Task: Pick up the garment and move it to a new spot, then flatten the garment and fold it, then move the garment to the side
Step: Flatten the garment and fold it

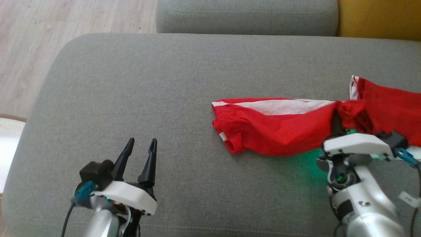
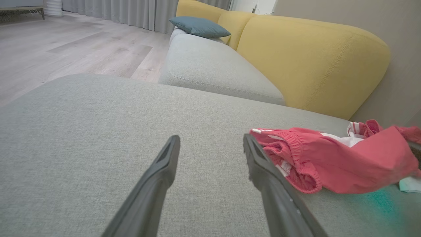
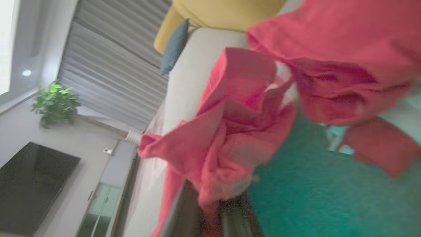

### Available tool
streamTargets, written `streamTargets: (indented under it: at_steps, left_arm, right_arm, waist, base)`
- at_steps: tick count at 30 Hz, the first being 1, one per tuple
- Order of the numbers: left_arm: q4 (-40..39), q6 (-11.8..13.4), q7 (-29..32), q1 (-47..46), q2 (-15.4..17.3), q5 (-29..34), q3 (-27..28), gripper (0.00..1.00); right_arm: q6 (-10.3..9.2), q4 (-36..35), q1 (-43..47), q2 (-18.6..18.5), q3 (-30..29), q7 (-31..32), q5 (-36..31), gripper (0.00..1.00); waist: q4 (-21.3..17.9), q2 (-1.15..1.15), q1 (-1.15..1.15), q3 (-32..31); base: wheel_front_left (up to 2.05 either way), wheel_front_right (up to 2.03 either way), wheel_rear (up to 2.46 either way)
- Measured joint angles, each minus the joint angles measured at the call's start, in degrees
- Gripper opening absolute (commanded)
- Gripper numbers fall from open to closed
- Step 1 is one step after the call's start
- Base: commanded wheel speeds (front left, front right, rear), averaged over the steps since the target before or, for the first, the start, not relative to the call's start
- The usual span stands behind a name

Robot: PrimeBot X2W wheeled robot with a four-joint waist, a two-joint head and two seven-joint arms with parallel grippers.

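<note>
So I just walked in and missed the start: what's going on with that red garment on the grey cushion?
The robot is working on a red garment with white stripes, lying on the grey cushion. Its right claw is shut on a bunch of cloth near the garment's middle. The left claw is open over bare cushion, apart from the garment. The garment is crumpled, not yet flattened or folded.

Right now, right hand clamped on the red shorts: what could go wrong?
1. The right hand pinches the red-and-white fabric shorts at a bunched middle fold; a lift may drag them crumpled or slip.
2. The left hand is open, apart from the shorts; their waistband end lies free on the grey fabric sofa cushion and may fold under.
</note>
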Motion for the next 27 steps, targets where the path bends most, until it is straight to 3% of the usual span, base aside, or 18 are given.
streamTargets:
  at_steps: [12,21,27]
  left_arm:
    - [0.36,0.0,0.0,0.38,0.13,0.05,-0.01,1.0]
    - [1.03,0.0,0.01,2.42,0.14,0.05,0.04,1.0]
    - [1.08,0.0,0.01,2.41,0.13,0.05,-0.02,1.0]
  right_arm:
    - [0.0,-10.45,3.39,0.01,15.63,-2.2,5.34,0.0]
    - [0.0,-10.44,3.32,0.07,14.12,-3.78,4.59,0.0]
    - [0.0,-9.65,1.42,0.02,15.1,-4.3,-1.63,0.0]
  waist:
    - [1.05,0.0,0.0,-2.15]
    - [2.16,0.0,0.0,-2.87]
    - [2.93,0.0,0.0,-3.03]
  base:
    - [0.0,0.0,0.0]
    - [0.0,0.0,0.0]
    - [0.0,0.0,0.0]
